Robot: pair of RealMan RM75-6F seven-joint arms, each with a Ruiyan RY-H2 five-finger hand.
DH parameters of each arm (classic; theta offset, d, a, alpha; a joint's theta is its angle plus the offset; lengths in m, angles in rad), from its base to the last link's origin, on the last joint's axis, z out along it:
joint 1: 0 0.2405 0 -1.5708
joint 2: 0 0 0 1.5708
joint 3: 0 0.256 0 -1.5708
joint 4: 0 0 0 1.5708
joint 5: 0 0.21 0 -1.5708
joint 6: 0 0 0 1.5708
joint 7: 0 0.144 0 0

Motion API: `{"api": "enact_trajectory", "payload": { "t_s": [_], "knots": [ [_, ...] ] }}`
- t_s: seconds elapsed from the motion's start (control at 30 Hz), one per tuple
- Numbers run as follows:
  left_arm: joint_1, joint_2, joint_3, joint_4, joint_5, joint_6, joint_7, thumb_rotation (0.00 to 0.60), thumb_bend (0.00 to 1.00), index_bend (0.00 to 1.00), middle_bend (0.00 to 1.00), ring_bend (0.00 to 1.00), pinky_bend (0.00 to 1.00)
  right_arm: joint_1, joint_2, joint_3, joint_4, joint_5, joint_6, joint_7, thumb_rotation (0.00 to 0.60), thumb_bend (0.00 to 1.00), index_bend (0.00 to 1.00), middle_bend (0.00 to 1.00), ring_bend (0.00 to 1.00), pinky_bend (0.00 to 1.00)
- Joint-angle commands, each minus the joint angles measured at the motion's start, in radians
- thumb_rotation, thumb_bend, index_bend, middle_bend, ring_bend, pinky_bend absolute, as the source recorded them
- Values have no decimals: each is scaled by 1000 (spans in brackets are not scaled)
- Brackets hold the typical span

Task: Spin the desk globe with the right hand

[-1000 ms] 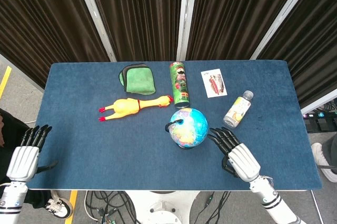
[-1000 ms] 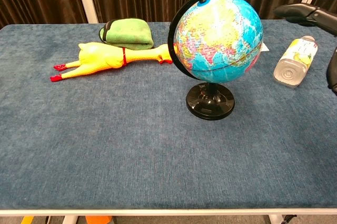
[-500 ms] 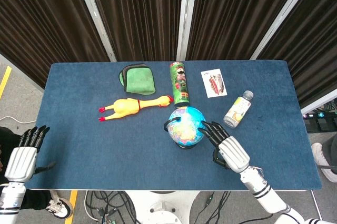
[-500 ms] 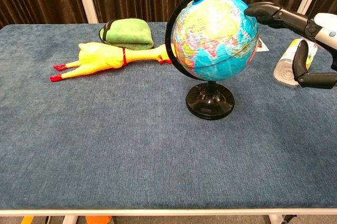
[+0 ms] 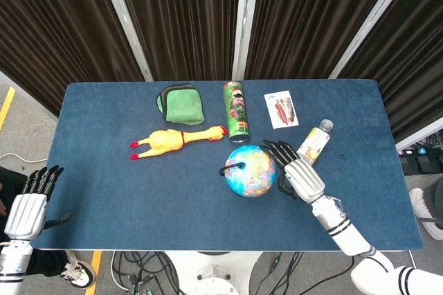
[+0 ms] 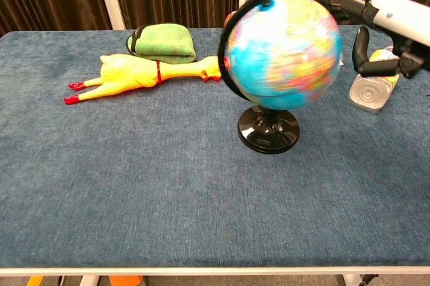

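While blurred on its stand, globe point(image 6: 282, 51) upright mid-worktop point(image 5: 104, 191). Right hand point(image 5: 294, 170) just beside globe, fingers spread, holding nothing. Left hand point(image 5: 24, 205) well apart from globe, fingers spread.

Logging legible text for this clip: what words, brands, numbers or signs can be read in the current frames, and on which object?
None can be read.
Green can: printed design, lettering too small.
White card: red picture and a line of print, too small.
Bottle: yellow label, text illegible.
Desk globe: map print smeared by blur in the chest view, too small in the head view.
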Motion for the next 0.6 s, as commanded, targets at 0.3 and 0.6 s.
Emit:
{"api": "enact_trajectory", "payload": {
  "t_s": [0.3,0.6],
  "knots": [
    [1,-3,0,7,-2,-3,-5,600,0,79,59,0,68,-17,42,7,-4,9,75,26,600,1000,0,0,0,0],
    [-2,-7,1,1,6,-1,6,600,0,79,59,0,68,-111,53,-125,-49,-123,203,-19,600,1000,0,0,0,0]
  ]
}}
